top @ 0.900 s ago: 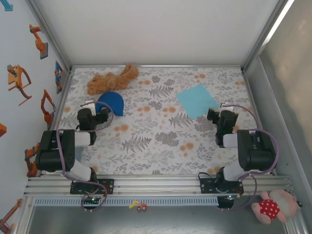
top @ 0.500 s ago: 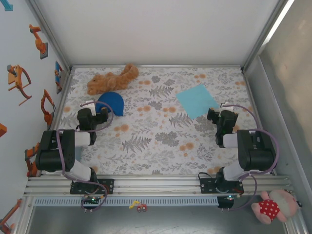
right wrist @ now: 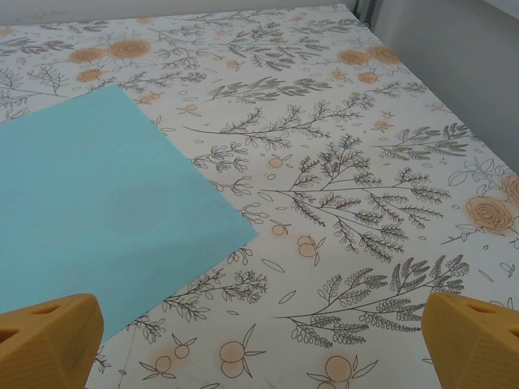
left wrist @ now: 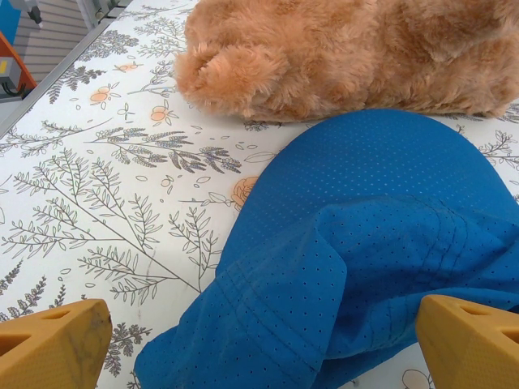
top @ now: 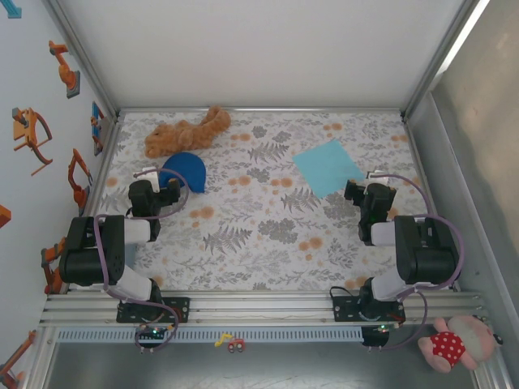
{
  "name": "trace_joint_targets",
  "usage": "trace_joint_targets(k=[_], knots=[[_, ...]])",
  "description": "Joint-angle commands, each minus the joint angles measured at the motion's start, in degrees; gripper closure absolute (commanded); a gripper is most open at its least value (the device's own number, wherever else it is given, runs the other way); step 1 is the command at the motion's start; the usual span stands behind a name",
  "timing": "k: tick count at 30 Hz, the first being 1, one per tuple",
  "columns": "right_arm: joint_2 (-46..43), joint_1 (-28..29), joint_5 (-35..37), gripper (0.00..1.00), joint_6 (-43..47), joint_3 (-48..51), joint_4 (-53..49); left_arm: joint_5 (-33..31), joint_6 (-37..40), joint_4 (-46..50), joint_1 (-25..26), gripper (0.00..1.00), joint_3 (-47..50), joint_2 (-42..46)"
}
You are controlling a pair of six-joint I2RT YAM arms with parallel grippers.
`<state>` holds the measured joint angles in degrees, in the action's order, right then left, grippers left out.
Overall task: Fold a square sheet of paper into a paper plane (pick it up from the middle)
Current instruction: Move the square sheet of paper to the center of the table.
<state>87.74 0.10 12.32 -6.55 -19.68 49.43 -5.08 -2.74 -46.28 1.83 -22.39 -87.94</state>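
step: pre-pick, paper sheet point(top: 328, 167) flat, unfolded | L gripper point(left wrist: 259, 344) + R gripper point(right wrist: 259, 344) wide, empty | next: R to sheet ctr, its 11 o'clock

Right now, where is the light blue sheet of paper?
In the overhead view, the square sheet of paper lies flat on the right half of the floral table, just beyond the open right gripper.

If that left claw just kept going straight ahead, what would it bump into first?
Probably the dark blue cap, lying right in front of the open left gripper; the plush toy sits behind it.
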Motion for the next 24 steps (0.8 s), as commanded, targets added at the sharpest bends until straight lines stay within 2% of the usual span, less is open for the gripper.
trace_joint_targets(k=[1,5,8,11,15,17,18,21,23,24], knots=[[0.59,-0.36,1.33,0.01,0.62,-1.50,2.24,0.04,0.51,-1.36,-0.24,0.04,-1.09,-0.37],[0.59,-0.28,1.52,0.01,0.70,-1.32,2.35,-2.12,0.28,-3.26,0.21,0.04,0.03,0.30],[-2.06,-0.34,2.26,0.02,0.25,-0.91,0.96,-5.02,-0.24,-3.83,0.63,0.04,2.20,4.68],[-5.76,-0.11,2.25,0.05,0.94,-0.56,-0.95,-9.65,-0.97,5.25,1.37,0.04,1.65,13.27],[-13.87,-0.10,5.42,0.06,-0.97,-5.04,-15.00,-18.20,-6.07,23.50,2.96,0.04,-3.64,24.15],[-17.12,-0.10,7.43,0.05,-4.71,-8.94,-23.67,-19.94,-10.01,32.36,3.41,0.04,-7.39,27.70],[-18.36,-0.10,7.21,0.01,-6.51,-11.29,-28.37,-20.32,-12.57,36.46,3.61,0.04,-9.61,29.25],[-18.94,-0.10,5.90,0.01,-13.11,-21.60,-46.43,-18.71,-21.22,46.77,3.71,0.04,-15.63,31.90],[-17.34,-0.10,3.57,0.01,-15.25,-27.34,-55.19,-14.49,-23.31,50.72,3.86,0.04,-18.74,32.39],[-16.39,-0.10,2.57,0.01,-16.48,-29.38,-57.80,-13.82,-26.70,52.79,3.80,0.04,-19.98,32.54]])
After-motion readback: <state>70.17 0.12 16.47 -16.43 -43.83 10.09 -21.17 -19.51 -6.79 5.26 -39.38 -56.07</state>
